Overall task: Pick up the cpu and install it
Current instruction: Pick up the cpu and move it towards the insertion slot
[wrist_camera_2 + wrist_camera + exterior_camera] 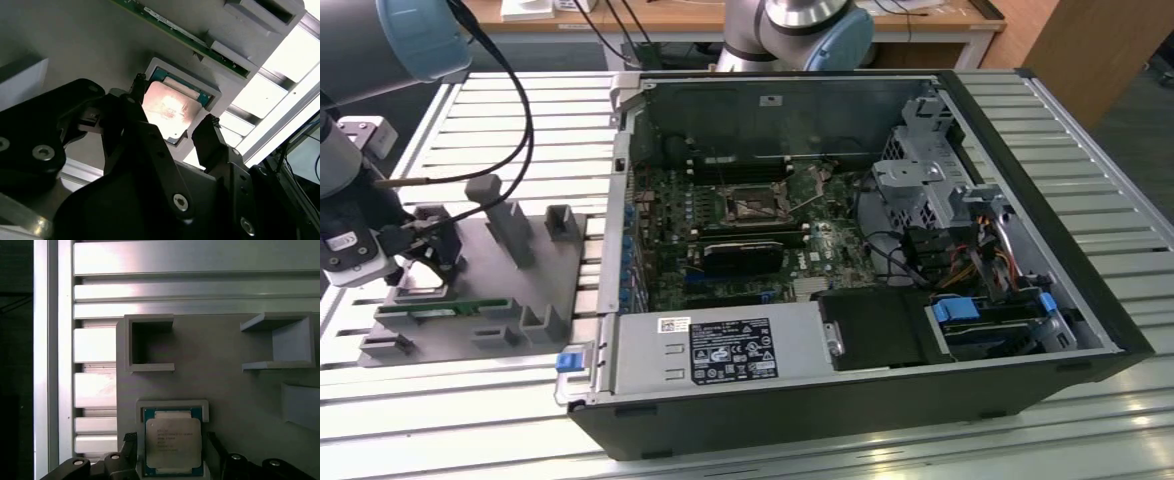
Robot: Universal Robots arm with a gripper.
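The jaws stand apart, one on each side of the cpu [173,442]; I cannot tell if they touch it. The cpu lies flat, silver top up, in a framed square pocket near one edge of the grey tray [225,390]. A green memory stick [440,308] lies on this tray too. The tray rests on the slatted table [520,100], just beside the open computer case [854,250]

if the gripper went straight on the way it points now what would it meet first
Most likely the cpu, lying in a pocket of the grey tray directly ahead of the gripper. The open fingers straddle it, so they might touch the pocket rim first; depth unclear.
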